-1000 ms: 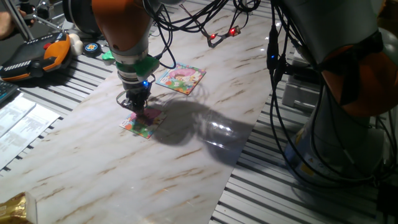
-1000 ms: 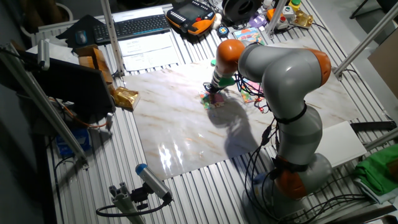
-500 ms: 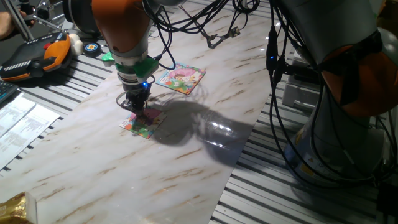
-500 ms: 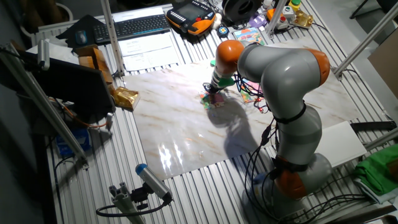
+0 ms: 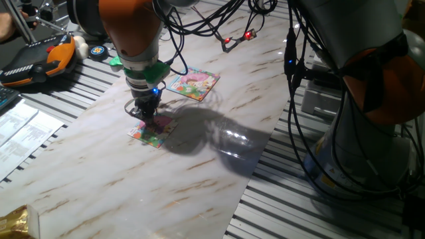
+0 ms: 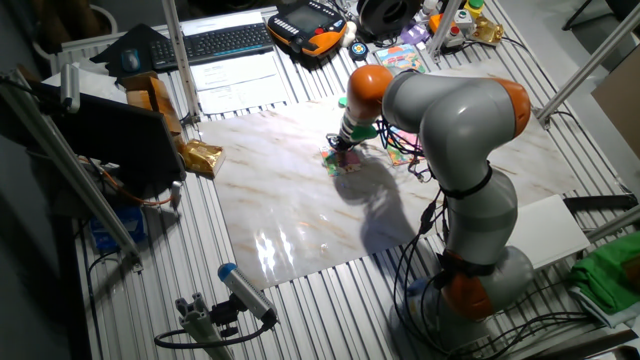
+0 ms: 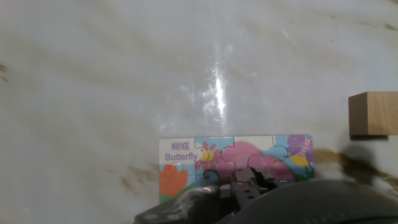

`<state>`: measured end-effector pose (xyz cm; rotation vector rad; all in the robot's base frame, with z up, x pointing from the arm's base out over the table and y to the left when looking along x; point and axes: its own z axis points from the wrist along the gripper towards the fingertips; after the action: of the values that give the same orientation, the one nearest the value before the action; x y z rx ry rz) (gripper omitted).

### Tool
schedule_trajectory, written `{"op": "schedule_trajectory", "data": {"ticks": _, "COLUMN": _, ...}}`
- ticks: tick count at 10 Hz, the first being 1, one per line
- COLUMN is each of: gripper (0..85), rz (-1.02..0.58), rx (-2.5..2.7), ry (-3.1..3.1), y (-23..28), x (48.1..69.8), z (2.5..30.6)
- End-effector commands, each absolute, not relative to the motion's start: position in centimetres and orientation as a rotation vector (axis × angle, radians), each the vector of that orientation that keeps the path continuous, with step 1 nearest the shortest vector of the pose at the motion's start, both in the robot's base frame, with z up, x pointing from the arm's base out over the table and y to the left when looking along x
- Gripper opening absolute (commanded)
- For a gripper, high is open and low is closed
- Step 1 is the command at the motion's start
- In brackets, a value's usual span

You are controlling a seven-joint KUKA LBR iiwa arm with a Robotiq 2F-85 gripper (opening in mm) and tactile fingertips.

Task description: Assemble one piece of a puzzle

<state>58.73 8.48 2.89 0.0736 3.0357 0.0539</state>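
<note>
The puzzle is a small square cartoon board lying flat on the marble tabletop. In the hand view the puzzle shows a "Butterfly" label, a pink patch and blue and yellow corners. My gripper points straight down onto its middle, fingertips touching or just above the picture. In the hand view the gripper has its fingertips drawn together and covers the board's near edge. The piece is hidden under the fingertips. From the other side, the gripper stands over the puzzle.
A larger square board with a pink centre lies behind the puzzle. A tan wooden block sits to the right of the puzzle. A teach pendant, papers and a keyboard lie beyond the tabletop's left edge; cables hang at the back.
</note>
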Motion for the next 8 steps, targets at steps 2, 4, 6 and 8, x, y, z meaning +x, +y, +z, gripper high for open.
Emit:
{"op": "schedule_trajectory", "data": {"ticks": 2, "gripper": 0.7, "rz": 0.058, "rx": 0.074, "ry": 3.036, "y": 8.52, "x": 58.62, "z": 2.82}}
{"op": "schedule_trajectory", "data": {"ticks": 4, "gripper": 0.7, "rz": 0.062, "rx": 0.074, "ry": 3.036, "y": 8.53, "x": 58.53, "z": 2.76}}
{"op": "schedule_trajectory", "data": {"ticks": 6, "gripper": 0.7, "rz": 0.065, "rx": 0.074, "ry": 3.038, "y": 8.56, "x": 58.42, "z": 2.74}}
{"op": "schedule_trajectory", "data": {"ticks": 8, "gripper": 0.7, "rz": 0.067, "rx": 0.074, "ry": 3.039, "y": 8.56, "x": 58.39, "z": 2.78}}
